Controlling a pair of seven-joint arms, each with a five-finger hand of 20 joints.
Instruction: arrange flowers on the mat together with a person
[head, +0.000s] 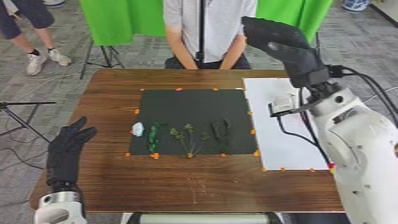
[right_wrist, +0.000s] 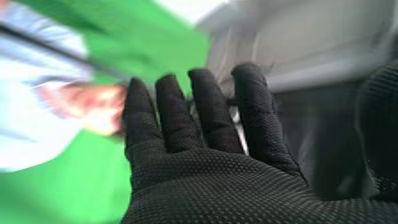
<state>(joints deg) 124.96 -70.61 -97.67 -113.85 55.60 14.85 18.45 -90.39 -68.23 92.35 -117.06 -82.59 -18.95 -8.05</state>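
Come Down Flat, Pinch One Stem

At left the left hand hovers part-open, fingers loose, by the counter; best parked there; on the near part of the dark mat lie, in order, a white piece, a green stem, branching sprigs and dark stems; far right, the right hand is raised, fingers straight; likely next, a slow descent and light pinch low on one stem, sparing its neighbours.
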